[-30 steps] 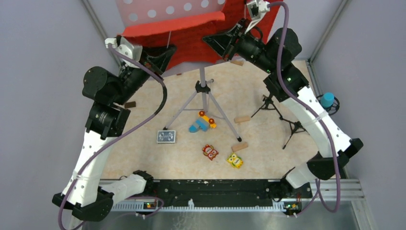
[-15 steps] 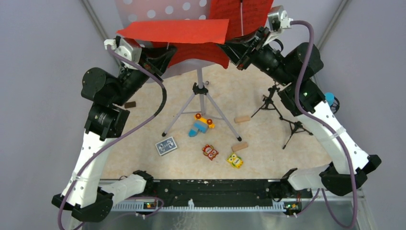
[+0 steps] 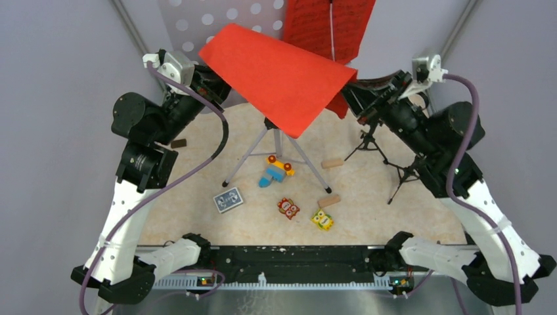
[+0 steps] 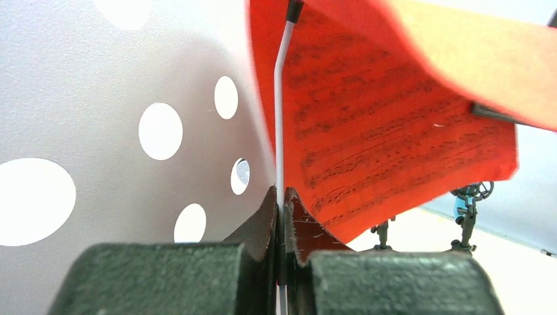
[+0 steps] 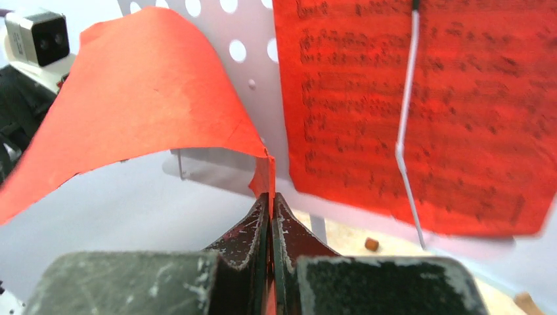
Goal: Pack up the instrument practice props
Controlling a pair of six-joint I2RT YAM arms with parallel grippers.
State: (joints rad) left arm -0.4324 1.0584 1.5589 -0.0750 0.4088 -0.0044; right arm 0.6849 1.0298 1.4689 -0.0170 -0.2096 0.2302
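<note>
The grey hole-punched music stand [image 3: 217, 20] stands at the back on silver tripod legs [image 3: 276, 151]. My left gripper [image 3: 217, 82] is shut on the stand's white wire page holder [image 4: 281, 131], with the jaws [image 4: 282, 197] pinching it. My right gripper [image 3: 353, 88] is shut on the corner of a loose red music sheet [image 3: 282, 75], held out in front of the stand; the pinch shows in the right wrist view [image 5: 270, 200]. A second red sheet [image 3: 332, 26] stays on the stand under another wire [image 5: 407, 98]. Two black mic tripods [image 3: 369, 141] [image 3: 404, 174] stand at the right. The microphones are hidden.
Colourful toy blocks [image 3: 276, 169], two owl blocks [image 3: 288, 208] [image 3: 322, 220], a blue-patterned card deck [image 3: 228, 200] and small wooden blocks [image 3: 332, 163] [image 3: 329, 200] lie on the table under the stand. Grey walls close in left and right.
My right gripper has pulled the red sheet off the stand, rightward and toward me, and the right arm has swung right. The left arm has stayed put.
</note>
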